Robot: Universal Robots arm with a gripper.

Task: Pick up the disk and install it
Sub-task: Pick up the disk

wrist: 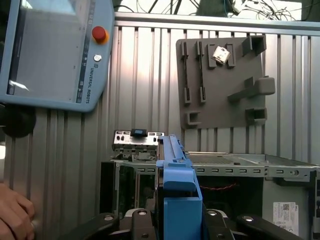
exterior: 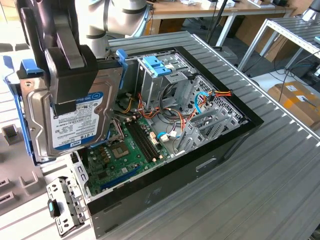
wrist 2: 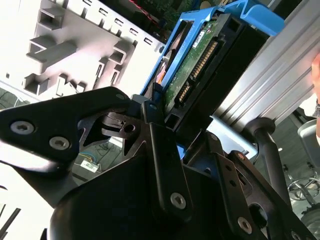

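Bright daylight floods the exterior view, bleaching the pale plate (exterior: pixel 22 210) toward eight o'clock nearly white and glinting off the disk (exterior: pixel 75 125), while in the second wrist view the hand (wrist 2: pixel 172 117) lies in deep shadow against that same blown-out plate.

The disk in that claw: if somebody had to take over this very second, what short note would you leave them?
Claw: shut on the disk, held on edge in the air beside the open computer case, at the exterior view's left.
Done: the disk is picked up.
Left: it is not yet inside the case, so it is not installed.
Note: a person's hand is close to the rig in the first wrist view.
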